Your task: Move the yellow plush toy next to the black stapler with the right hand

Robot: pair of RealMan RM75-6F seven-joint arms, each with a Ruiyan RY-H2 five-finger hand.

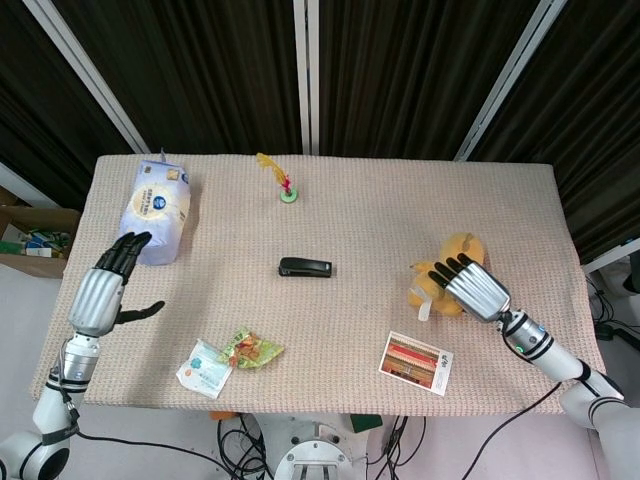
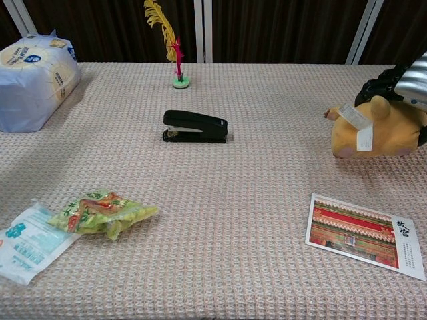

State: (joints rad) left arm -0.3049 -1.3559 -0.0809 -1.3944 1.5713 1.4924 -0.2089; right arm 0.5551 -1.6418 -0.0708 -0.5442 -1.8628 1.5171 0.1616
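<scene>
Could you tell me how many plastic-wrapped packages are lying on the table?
3. A large white and blue pack sits at the far left corner. A flat white and blue sachet and a green snack packet touch near the front left edge. None seems hidden.

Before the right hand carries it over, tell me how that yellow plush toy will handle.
The yellow plush toy looks soft and rounded, so it will likely squash and sag in the right hand rather than hold its shape. It is probably light for its bulk. Its fabric should not slip, though the dangling white tag may flap on the way to the black stapler.
</scene>
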